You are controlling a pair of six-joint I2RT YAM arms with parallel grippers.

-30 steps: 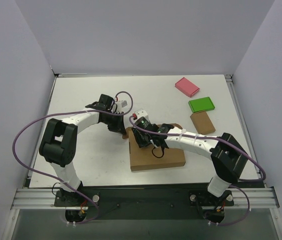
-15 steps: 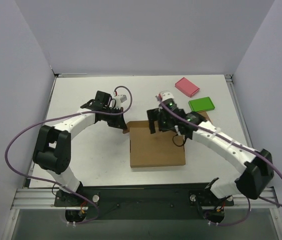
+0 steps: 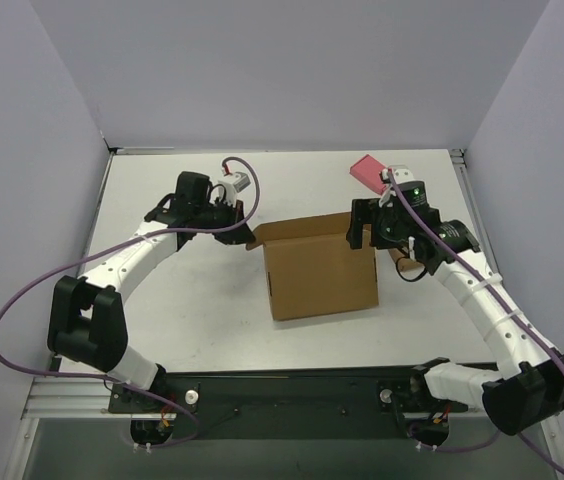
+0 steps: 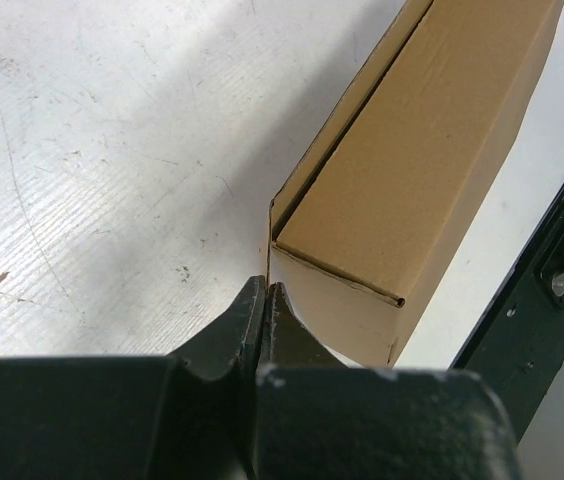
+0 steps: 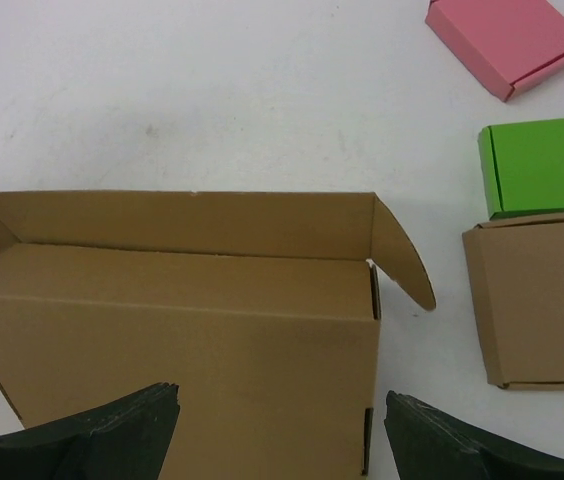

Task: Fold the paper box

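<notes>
The paper box (image 3: 320, 278) is a large brown cardboard mailer in the middle of the table, its lid flap raised along the far side with a tab at each end. My left gripper (image 3: 249, 236) is at the box's far left corner. In the left wrist view it (image 4: 265, 292) is shut on the thin edge of the box's left tab, with the box body (image 4: 412, 160) just beyond. My right gripper (image 3: 358, 228) hovers over the box's far right corner. In the right wrist view it (image 5: 277, 440) is open and empty, straddling the box (image 5: 172, 330) from above.
A pink block (image 5: 507, 40), a green block (image 5: 542, 165) and a small brown block (image 5: 537, 300) lie to the right of the box. In the top view the pink block (image 3: 366, 167) shows behind my right wrist. Walls enclose the table on three sides.
The box has gone from lying flat to standing taller with its lid flap up. My right gripper has left the box top and moved back to the right. My left gripper has kept its hold.
</notes>
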